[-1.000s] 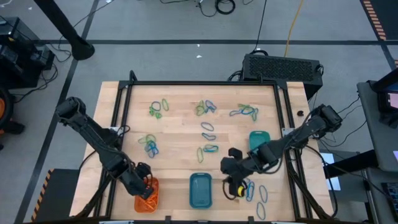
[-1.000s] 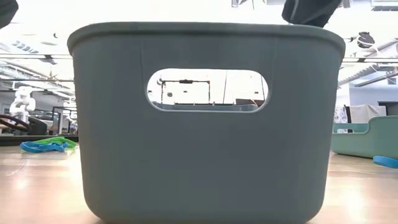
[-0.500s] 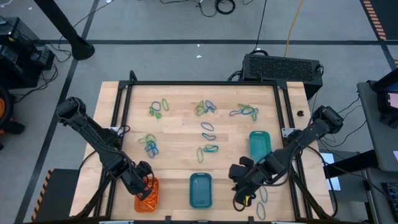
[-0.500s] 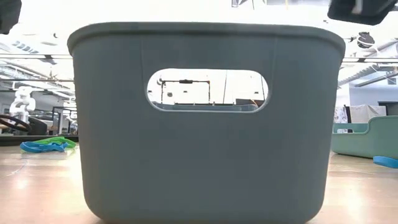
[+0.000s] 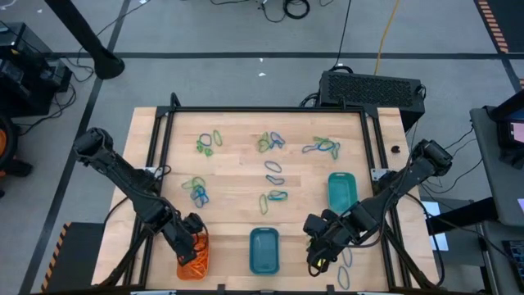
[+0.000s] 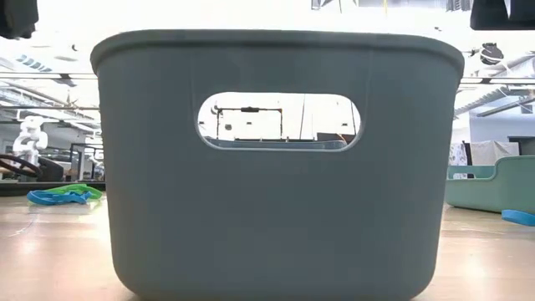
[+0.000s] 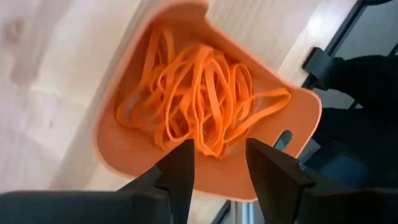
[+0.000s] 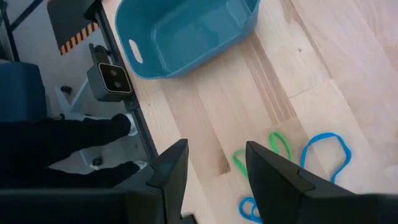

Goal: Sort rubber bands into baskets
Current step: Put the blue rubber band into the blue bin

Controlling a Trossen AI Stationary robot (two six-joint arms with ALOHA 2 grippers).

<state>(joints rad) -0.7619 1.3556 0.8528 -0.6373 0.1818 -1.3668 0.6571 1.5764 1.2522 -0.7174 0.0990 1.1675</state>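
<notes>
The left gripper (image 7: 216, 163) hangs directly over the orange basket (image 7: 130, 158) at the near left corner of the surface (image 5: 237, 168). Its fingers (image 7: 180, 171) stand apart and grip nothing. The orange basket holds a tangled heap of orange rubber bands (image 7: 199, 102).

The right gripper (image 8: 214, 165) hangs over the near right part of the surface, between the blue basket (image 5: 264, 250) and a loose group of blue and green rubber bands (image 8: 292, 158) lying on the wood. Its fingers (image 8: 171, 171) are spread and hold nothing.

The blue basket sits at the near edge, centred between the two arms. In the low view it fills most of the picture, with an oval handle slot in its wall.

The teal basket (image 5: 341, 190) lies farther back on the right, near the side rail.

Further loose rubber bands (image 5: 197, 190) lie in small clusters across the middle and far half of the surface, in blue and green.

Beyond the far right corner of the surface stands a black box (image 5: 372, 88) with a vented top.

No legible writing, brand or label is visible on any basket or gripper; a black-and-orange striped warning strip (image 8: 78, 38) shows at the frame edge.
</notes>
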